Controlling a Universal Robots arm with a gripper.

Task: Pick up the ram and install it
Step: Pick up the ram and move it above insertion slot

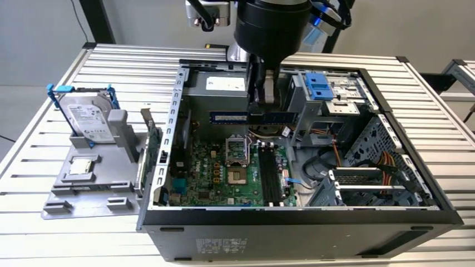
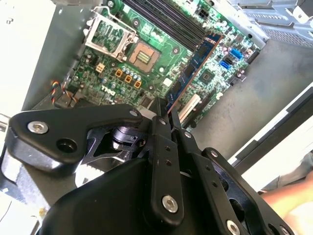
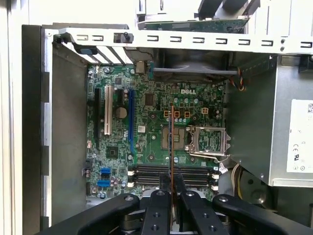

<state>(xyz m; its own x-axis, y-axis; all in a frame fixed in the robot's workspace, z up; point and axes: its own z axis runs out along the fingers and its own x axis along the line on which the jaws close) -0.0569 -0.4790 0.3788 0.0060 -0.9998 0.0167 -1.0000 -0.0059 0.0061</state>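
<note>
The ram (image 1: 252, 118) is a long thin circuit-board stick that looks blue here. It hangs level above the motherboard (image 1: 215, 178) inside the open computer case. My gripper (image 1: 264, 108) comes down from above and is shut on the stick's middle. In the first wrist view the ram (image 3: 171, 142) shows edge-on as a thin line rising from between the black fingers (image 3: 159, 196). It lies across the dark memory slots (image 3: 171, 174). In the second wrist view the ram (image 2: 195, 63) slants away from the gripper (image 2: 165, 110) over the board. The memory slots (image 1: 268, 175) sit below it, apart from it.
The open processor socket (image 1: 236, 150) lies beside the slots. The case walls (image 1: 167, 139), power supply (image 1: 222, 83) and drive cage with its blue latch (image 1: 319, 86) hem in the arm. On the exterior view's left, a grey fixture (image 1: 67, 192) holds a hard drive (image 1: 89, 117) and a square silver chip (image 1: 80, 166).
</note>
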